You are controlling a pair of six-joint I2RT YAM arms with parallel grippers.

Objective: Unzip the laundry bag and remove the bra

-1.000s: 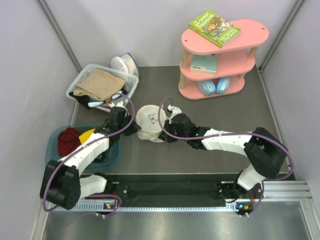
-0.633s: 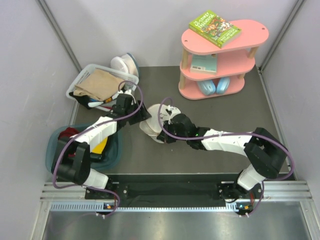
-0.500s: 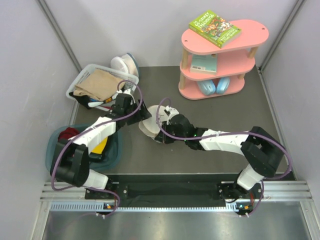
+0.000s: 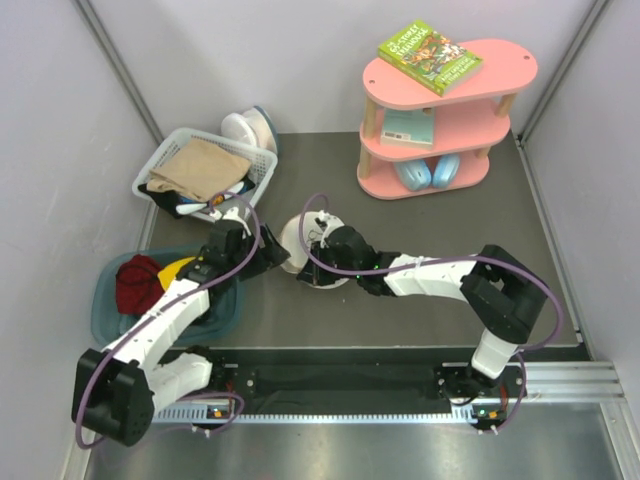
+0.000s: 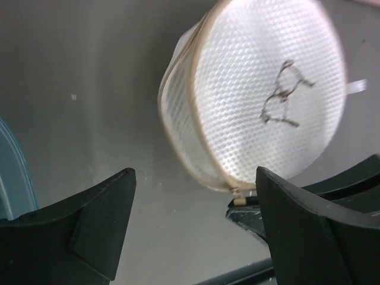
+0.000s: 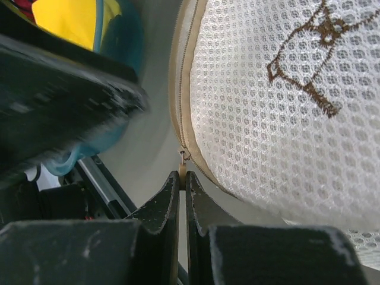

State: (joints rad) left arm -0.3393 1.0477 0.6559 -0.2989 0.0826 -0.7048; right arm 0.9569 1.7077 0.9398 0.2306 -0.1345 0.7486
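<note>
Mesh looks light and floppy, so the laundry bag (image 4: 296,236), on the counter (image 4: 450,220) between the arms, probably handles best by its zipper pull (image 6: 183,157), pinched in the right hand (image 6: 183,178); the left hand (image 5: 195,177) is spread.

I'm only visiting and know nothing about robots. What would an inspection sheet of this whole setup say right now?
Surface: dark grey table.
Job's things: laundry bag tilted, tan zipper looks closed where visible; bra not seen.
Clutter: white basket holding tan cloth; teal tub with red and yellow items; pink shelf with book and headphones.
Grippers: right gripper fingers shut on the zipper pull; left gripper open, near the bag, not touching.
Cables: purple cable looped along each arm.
Surroundings: pale walls; metal rails.
</note>
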